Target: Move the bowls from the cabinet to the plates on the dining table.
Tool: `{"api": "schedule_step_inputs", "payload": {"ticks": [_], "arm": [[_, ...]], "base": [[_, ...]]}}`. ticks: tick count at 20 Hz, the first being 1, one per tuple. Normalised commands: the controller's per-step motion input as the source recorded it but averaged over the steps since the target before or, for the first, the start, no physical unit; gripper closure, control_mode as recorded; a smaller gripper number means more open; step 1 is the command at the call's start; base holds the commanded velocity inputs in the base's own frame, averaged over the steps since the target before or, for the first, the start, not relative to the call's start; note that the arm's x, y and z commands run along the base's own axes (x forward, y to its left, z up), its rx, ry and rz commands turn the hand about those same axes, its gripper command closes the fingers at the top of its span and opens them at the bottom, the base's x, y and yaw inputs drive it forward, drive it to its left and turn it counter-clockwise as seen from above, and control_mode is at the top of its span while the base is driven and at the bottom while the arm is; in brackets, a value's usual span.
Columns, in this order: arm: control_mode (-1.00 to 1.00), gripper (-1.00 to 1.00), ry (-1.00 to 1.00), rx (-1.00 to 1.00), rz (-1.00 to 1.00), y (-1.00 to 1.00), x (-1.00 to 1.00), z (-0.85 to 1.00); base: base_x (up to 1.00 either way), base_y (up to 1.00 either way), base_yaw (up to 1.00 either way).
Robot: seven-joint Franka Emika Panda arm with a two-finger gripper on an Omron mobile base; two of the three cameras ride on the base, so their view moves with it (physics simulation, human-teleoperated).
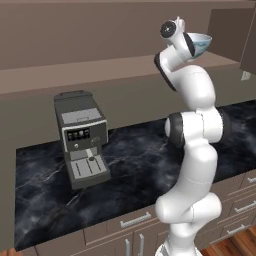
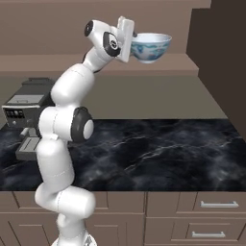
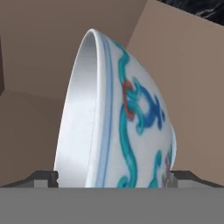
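Jaws closed, the gripper [image 2: 132, 44] holds the deep white bowl with blue floral pattern [image 2: 151, 47] above the plain brown cabinet shelf [image 2: 158, 65]; keep the jaws closed on its wall

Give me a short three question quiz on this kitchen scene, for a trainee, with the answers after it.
1. True or false: the deep white bowl with blue floral pattern rests on the black marble counter.
2. Which appliance stands on that counter? A toaster, B grey coffee machine, C kettle.
3. How do the two-finger gripper's fingertips stand relative to the bowl?

Key: 1 false, it is up at the brown cabinet shelf. 2 B. 3 One each side of its wall, closed on it.
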Motion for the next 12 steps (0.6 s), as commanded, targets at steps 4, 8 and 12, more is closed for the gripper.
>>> {"api": "schedule_step_inputs", "payload": {"ticks": [4,8,12], "arm": [[-1.00,-1.00,0.03,0.00,-0.01,-0.10,0.23,-0.10],[-1.00,-1.00,0.09,0.01,-0.02,-0.11,0.08,-0.19],[-1.00,-1.00,0.11,0.05,-0.02,-0.07,-0.12,-0.37]], "base": [[0.00,0.00,0.00],[0.00,0.00,0.00],[0.00,0.00,0.00]]}}
